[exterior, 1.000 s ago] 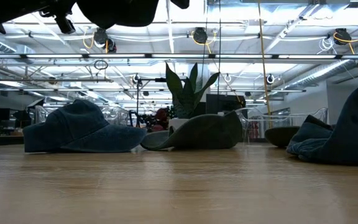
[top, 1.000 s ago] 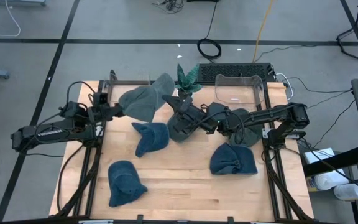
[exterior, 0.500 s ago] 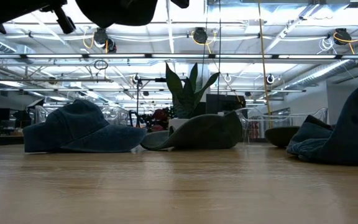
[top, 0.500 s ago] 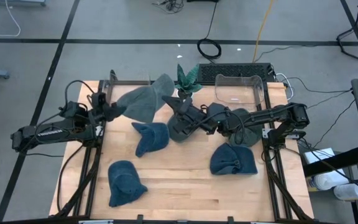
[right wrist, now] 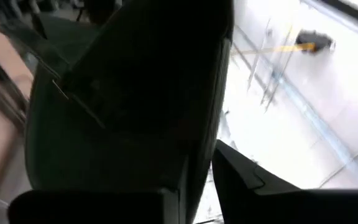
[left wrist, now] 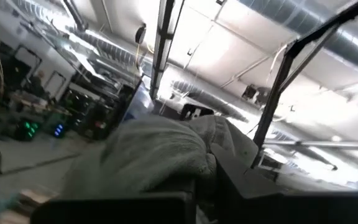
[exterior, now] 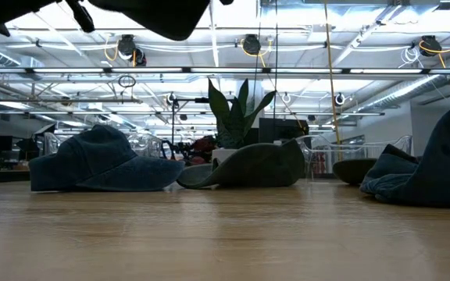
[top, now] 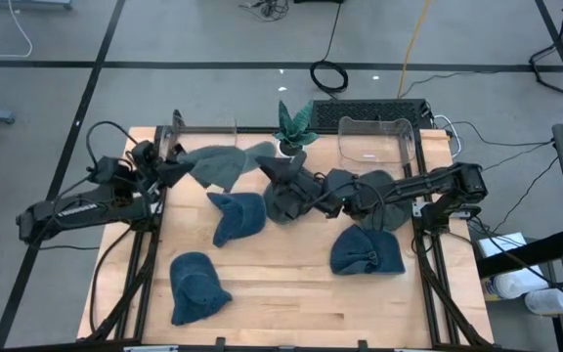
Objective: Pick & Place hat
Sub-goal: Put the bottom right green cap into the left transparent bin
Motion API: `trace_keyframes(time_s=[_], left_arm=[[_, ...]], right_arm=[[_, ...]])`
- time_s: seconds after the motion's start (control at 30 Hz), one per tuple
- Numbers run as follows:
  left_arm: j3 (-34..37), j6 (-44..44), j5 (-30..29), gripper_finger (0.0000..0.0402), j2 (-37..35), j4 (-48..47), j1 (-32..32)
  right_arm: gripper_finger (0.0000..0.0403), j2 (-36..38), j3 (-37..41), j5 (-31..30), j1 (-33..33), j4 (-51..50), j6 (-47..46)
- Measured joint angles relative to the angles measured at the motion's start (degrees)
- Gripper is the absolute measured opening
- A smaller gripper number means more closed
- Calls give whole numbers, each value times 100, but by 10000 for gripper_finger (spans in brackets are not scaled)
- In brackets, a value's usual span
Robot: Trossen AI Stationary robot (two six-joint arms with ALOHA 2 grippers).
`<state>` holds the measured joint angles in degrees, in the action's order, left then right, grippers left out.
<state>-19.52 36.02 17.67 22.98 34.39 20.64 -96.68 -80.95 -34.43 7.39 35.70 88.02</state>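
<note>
My left gripper (top: 171,170), at the table's far left, is shut on a grey-green hat (top: 219,163) held above the table. My right gripper (top: 313,198) reaches in from the right to the table's middle and is just opening on the same hat (top: 281,198), which fills the right wrist view (right wrist: 123,93). Three blue hats lie crown up on the wood: one in the middle (top: 238,216), one near left (top: 197,286), one at right (top: 366,251). My left gripper pinches the grey-green hat's soft edge (left wrist: 194,173) between its two fingers, coming from the table's left and slanting upward. The hat is lifted clear and stretches away from the fingers toward the right. My right gripper is opening at the grey-green hat's other end, coming from the table's right. The hat stands up beyond the fingers, clear of the table.
A potted plant (top: 294,124) and a clear plastic bin (top: 376,138) stand at the far edge. An olive hat (exterior: 248,165) rests on the table in the low view. Another dark hat (top: 383,207) lies under my right arm. Bare wood shows near the front edge.
My left wrist has rolled, and the grey-green hat has turned with it, from broad and face-up to narrower and flatter in the high view. My right wrist has rolled too. Neither hand has travelled noticeably.
</note>
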Motion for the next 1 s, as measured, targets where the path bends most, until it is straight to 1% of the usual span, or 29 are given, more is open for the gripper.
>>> trace_keyframes(time_s=[0.1, 0.2, 0.33, 0.57, 0.67, 0.8, 1.0], left_arm=[[-297, -500, 43, 22, 0, -490, 116], [-694, -1035, 47, 22, 5, -1100, 194], [-1251, -1730, 37, 22, 1, -2278, 278], [-2095, -2847, -130, 22, 69, -4139, 412], [-2301, -3552, -168, 21, 109, -4622, 449], [-2401, -4561, -245, 21, 208, -5037, 453], [-2408, -4953, -1263, 21, 475, -5132, 453]], right_arm=[[63, 0, 0, -183, 114, -19, -773], [63, 0, 0, -205, 240, -117, -1616], [62, 0, 0, -142, 430, -305, -2759], [63, 0, 0, -134, 665, -620, -4242], [63, 0, 0, -130, 796, -774, -4510], [63, 0, 0, -129, 956, -965, -4620], [61, 0, 0, -141, 1100, -1421, -4975]])
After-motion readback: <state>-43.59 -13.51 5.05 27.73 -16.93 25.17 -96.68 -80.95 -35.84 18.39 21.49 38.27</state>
